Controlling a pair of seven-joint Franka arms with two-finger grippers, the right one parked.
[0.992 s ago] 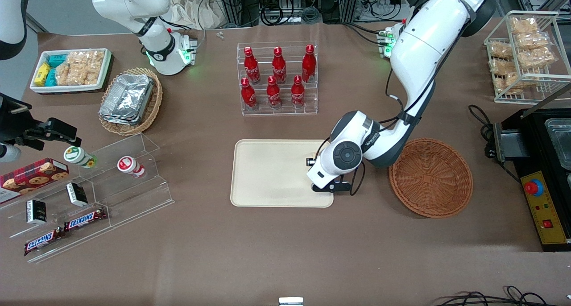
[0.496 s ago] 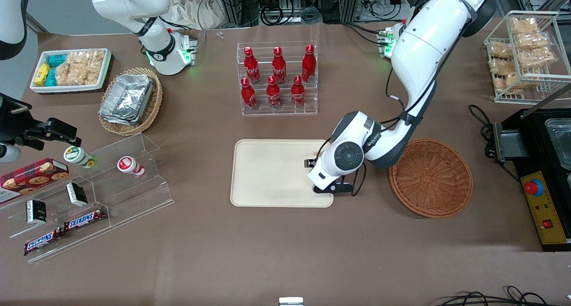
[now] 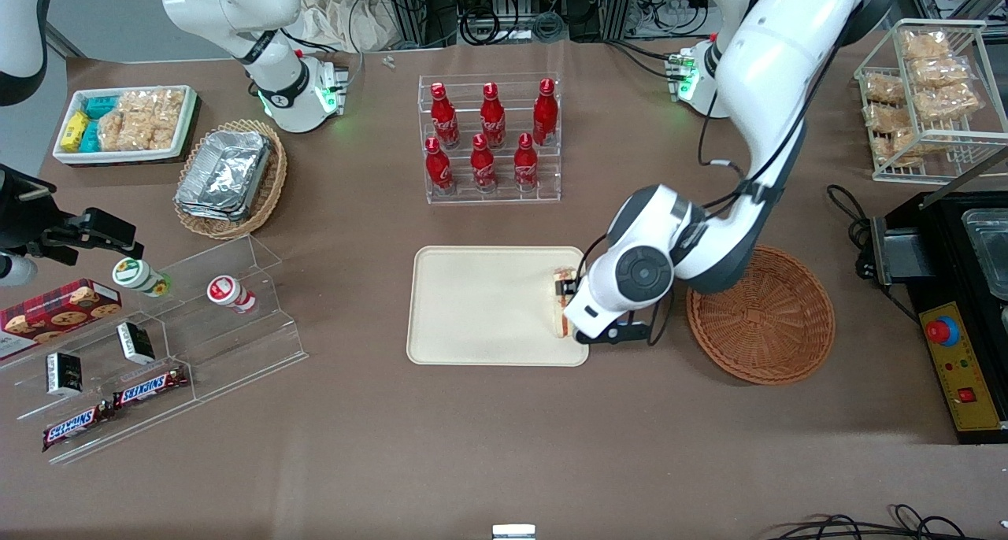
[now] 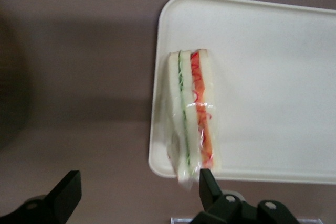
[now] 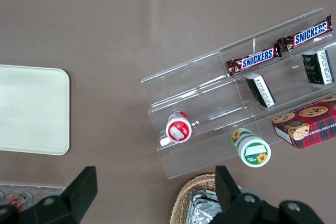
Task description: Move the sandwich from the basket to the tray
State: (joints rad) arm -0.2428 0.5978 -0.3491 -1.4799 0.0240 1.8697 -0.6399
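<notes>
The sandwich (image 3: 561,312), a wrapped wedge of white bread with green and red-orange layers, lies on the cream tray (image 3: 480,304) at the tray's edge nearest the basket. In the left wrist view the sandwich (image 4: 191,114) reaches the tray (image 4: 273,77) rim, and its wrapper tip hangs just over it. My left gripper (image 3: 573,300) hovers over that tray edge, open and empty (image 4: 137,190). One fingertip (image 4: 207,182) is close to the sandwich's tip and the other is over bare table. The reddish-brown basket (image 3: 760,313) holds nothing.
A clear rack of red bottles (image 3: 490,138) stands farther from the camera than the tray. A clear stepped shelf (image 3: 157,343) with snacks, a tan basket of foil containers (image 3: 230,178) and a white snack bin (image 3: 126,123) lie toward the parked arm's end. A black machine (image 3: 957,304) stands beside the basket.
The left arm's wrist has shifted toward the basket. The sandwich, hidden under it before, now shows lying on the tray.
</notes>
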